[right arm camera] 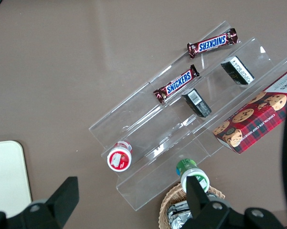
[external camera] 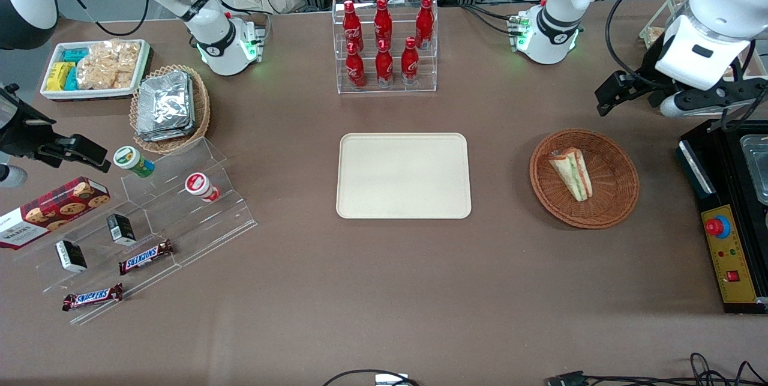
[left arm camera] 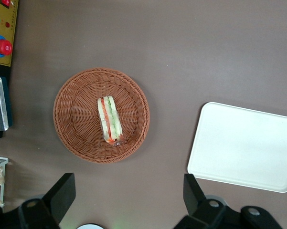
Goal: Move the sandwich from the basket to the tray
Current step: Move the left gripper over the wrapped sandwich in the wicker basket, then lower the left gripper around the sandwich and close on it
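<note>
Front view: brown table (external camera: 384,290), cables along its edge farthest from the camera; sandwich (external camera: 573,173) lying in reddish wicker basket (external camera: 618,194), cream tray (external camera: 403,175) bare beside it, rack of red bottles (external camera: 385,44) farther from the camera. Left wrist view: gripper (left arm camera: 129,200) high above the table, fingers (left arm camera: 62,191) spread wide, holding nothing.

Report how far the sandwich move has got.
Nothing is done yet: the sandwich lies in the reddish-brown wicker basket and the cream tray is bare. In hand: the left gripper hovers open, high above the table, holding nothing. Left: descend, grasp the sandwich, carry it to the tray, release.
</note>
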Robot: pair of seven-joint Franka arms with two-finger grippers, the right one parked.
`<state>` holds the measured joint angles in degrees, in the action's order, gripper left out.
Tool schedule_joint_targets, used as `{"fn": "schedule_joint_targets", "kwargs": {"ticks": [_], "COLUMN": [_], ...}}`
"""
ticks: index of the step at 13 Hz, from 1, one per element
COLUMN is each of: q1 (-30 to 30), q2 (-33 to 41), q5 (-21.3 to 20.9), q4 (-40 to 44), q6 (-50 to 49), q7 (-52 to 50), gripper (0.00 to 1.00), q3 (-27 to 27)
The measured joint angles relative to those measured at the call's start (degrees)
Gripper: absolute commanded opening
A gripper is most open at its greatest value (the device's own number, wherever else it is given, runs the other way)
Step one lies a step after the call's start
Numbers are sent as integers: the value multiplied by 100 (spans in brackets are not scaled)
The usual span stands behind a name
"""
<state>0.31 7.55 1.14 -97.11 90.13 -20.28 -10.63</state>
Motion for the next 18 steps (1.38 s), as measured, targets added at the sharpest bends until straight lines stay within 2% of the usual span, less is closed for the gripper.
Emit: {"fn": "schedule_joint_targets", "kwargs": {"ticks": [7, 9, 13, 18], "q1": [5, 52, 403, 607], "q2": [-63, -129, -134, -155], "q5": [-51, -71, -75, -56], "q4": [-2, -256, -1403, -3352], "q6": [-136, -64, 877, 3021], "q7": [-228, -283, -303, -625], "gripper": [100, 100, 100, 100], "q3": [7, 14, 31, 28]}}
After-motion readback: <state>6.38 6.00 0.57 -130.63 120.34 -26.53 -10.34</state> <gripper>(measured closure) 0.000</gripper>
